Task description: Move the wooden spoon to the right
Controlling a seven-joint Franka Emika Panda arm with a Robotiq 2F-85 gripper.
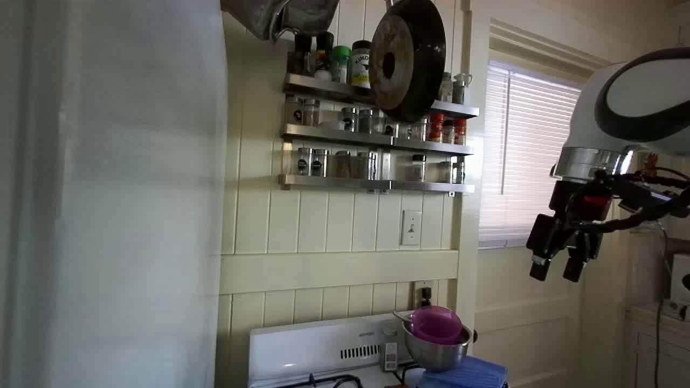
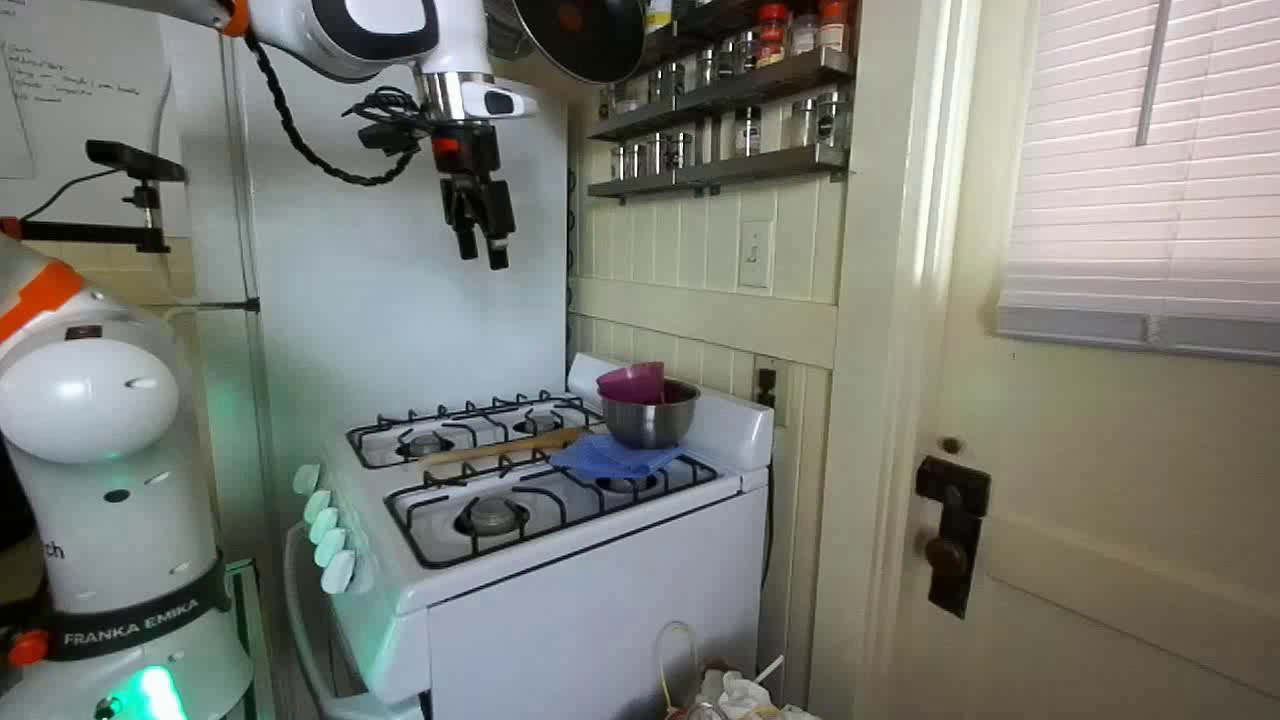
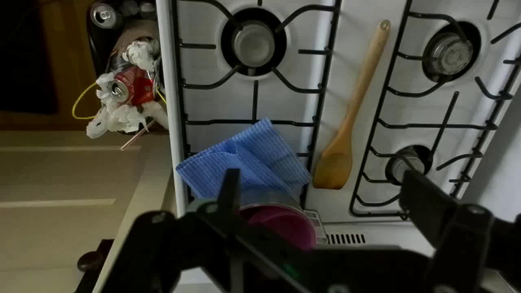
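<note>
— Found any lettering lower left in an exterior view?
— Yes: FRANKA EMIKA in pale capitals on a black band (image 2: 140,619), and above it, on the robot base (image 2: 120,545), a bare "ch"
— And upper left there?
— Handwriting on a white surface (image 2: 75,120), too faint to read
— Try upper middle in an exterior view
— Can make out KIND on a dark-capped jar (image 1: 360,69); lower middle, on the stove panel (image 1: 302,350), too small to tell
— And in the wrist view, upper left?
— Pale marks on a red can (image 3: 137,85), too blurred to read
</note>
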